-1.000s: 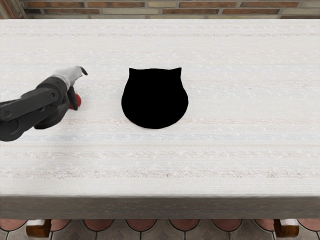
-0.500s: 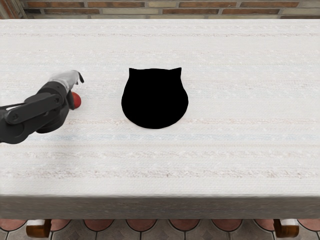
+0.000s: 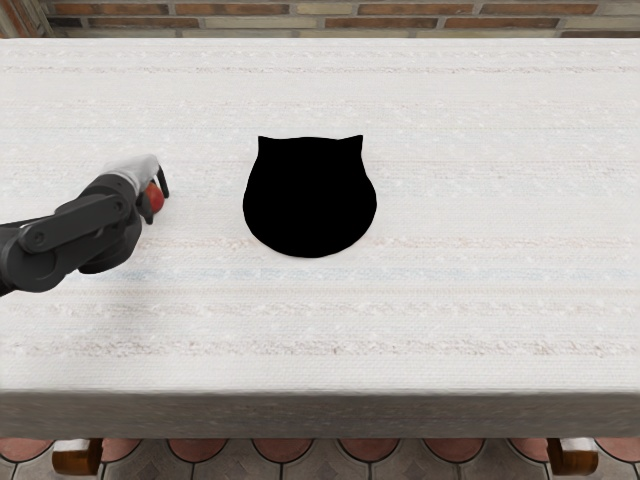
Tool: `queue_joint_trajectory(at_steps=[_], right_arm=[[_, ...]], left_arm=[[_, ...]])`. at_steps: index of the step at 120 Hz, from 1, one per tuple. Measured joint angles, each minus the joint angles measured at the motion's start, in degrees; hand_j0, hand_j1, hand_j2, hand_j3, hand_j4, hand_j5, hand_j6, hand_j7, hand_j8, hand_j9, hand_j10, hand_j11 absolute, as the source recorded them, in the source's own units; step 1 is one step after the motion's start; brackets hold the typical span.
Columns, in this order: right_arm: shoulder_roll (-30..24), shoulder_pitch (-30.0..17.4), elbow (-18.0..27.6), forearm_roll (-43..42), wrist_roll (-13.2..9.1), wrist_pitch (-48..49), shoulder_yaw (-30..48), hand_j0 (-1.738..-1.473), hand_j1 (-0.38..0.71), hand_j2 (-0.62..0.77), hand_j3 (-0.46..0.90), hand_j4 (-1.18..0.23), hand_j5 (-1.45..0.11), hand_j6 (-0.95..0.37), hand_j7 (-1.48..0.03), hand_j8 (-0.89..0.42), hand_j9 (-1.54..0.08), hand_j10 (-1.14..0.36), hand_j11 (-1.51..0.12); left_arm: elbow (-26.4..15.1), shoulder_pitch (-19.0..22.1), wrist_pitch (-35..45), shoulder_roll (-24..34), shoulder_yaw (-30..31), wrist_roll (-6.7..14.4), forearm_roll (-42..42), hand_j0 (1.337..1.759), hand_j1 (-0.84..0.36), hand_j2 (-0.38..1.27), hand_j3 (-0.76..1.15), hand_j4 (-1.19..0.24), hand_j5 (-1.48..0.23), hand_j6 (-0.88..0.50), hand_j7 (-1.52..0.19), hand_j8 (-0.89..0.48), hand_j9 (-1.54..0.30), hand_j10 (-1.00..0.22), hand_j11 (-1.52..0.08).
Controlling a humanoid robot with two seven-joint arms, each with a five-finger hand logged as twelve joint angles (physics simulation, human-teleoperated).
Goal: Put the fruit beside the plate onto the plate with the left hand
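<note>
Fruit (image 3: 156, 202) sits on the bench (image 3: 450, 300) left of the plate (image 3: 310, 200); left hand (image 3: 138, 180) has dropped over it, fingers (image 3: 163, 186) curled round it. We judge grasp made, lift next.

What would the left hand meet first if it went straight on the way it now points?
Probably nothing: the left hand points right and away, so its line seems to cross the table just behind the black plate. The red fruit sits beside the hand, not ahead. Depth is unclear.
</note>
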Motion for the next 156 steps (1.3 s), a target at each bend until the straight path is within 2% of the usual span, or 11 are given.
queue_joint_trajectory(at_steps=[35,53,80,104,117,126,146,153,156], right_arm=[[0.0,0.0,0.0,0.0,0.0,0.0,0.0,-1.658,-0.35,0.0,0.0,0.0,0.0,0.0,0.0,0.0,0.0,0.0,0.0],[0.0,0.0,0.0,0.0,0.0,0.0,0.0,-1.658,-0.35,0.0,0.0,0.0,0.0,0.0,0.0,0.0,0.0,0.0,0.0],[0.0,0.0,0.0,0.0,0.0,0.0,0.0,-1.658,-0.35,0.0,0.0,0.0,0.0,0.0,0.0,0.0,0.0,0.0,0.0],[0.0,0.0,0.0,0.0,0.0,0.0,0.0,-1.658,-0.35,0.0,0.0,0.0,0.0,0.0,0.0,0.0,0.0,0.0,0.0],[0.0,0.0,0.0,0.0,0.0,0.0,0.0,-1.658,-0.35,0.0,0.0,0.0,0.0,0.0,0.0,0.0,0.0,0.0,0.0],[0.0,0.0,0.0,0.0,0.0,0.0,0.0,-1.658,-0.35,0.0,0.0,0.0,0.0,0.0,0.0,0.0,0.0,0.0,0.0],[0.0,0.0,0.0,0.0,0.0,0.0,0.0,-1.658,-0.35,0.0,0.0,0.0,0.0,0.0,0.0,0.0,0.0,0.0,0.0],[0.0,0.0,0.0,0.0,0.0,0.0,0.0,-1.658,-0.35,0.0,0.0,0.0,0.0,0.0,0.0,0.0,0.0,0.0,0.0],[0.0,0.0,0.0,0.0,0.0,0.0,0.0,-1.658,-0.35,0.0,0.0,0.0,0.0,0.0,0.0,0.0,0.0,0.0,0.0]], left_arm=[[-0.3,-3.9,-0.3,0.0,0.0,0.0,-5.2,1.642,-0.39,0.34,0.15,-0.59,-1.14,-0.27,-1.15,-0.28,-1.15,-0.62,-1.15],[-1.4,-8.6,-0.4,-0.7,-0.1,0.0,-12.6,1.642,-0.45,0.48,0.07,-0.54,-1.19,-0.21,-1.2,-0.25,-1.18,-0.59,-1.18],[-5.1,-10.7,-0.5,-1.2,-3.5,0.0,-21.3,1.641,-0.49,0.52,0.02,-0.5,-1.25,-0.17,-1.22,-0.23,-1.19,-0.57,-1.19],[-8.7,-13.0,-0.6,-3.1,-5.5,0.0,-26.6,1.642,-0.47,0.48,0.01,-0.5,-1.25,-0.18,-1.22,-0.24,-1.19,-0.57,-1.18],[-9.3,-13.1,-0.8,-4.6,-6.6,0.0,-27.6,1.641,-0.4,0.38,0.01,-0.53,-1.25,-0.22,-1.22,-0.25,-1.2,-0.6,-1.19],[-9.4,-13.2,-0.9,-6.2,-7.1,0.0,-27.8,1.643,-0.42,0.43,0.0,-0.54,-1.23,-0.23,-1.22,-0.26,-1.2,-0.61,-1.19],[-9.3,-13.3,-0.8,-7.6,-7.4,0.0,-27.8,1.646,-0.4,0.41,0.0,-0.57,-1.2,-0.25,-1.22,-0.26,-1.19,-0.62,-1.18],[-9.3,-13.1,-0.6,-7.6,-7.4,0.0,-27.4,1.647,-0.37,0.36,0.0,-0.6,-1.09,-0.29,-1.11,-0.29,-1.08,-0.64,-1.07],[-9.3,-12.9,-0.5,-7.7,-7.4,0.0,-27.3,1.648,-0.33,0.33,0.0,-0.57,-1.01,-0.3,-1.02,-0.3,-1.0,-0.64,-1.0]])
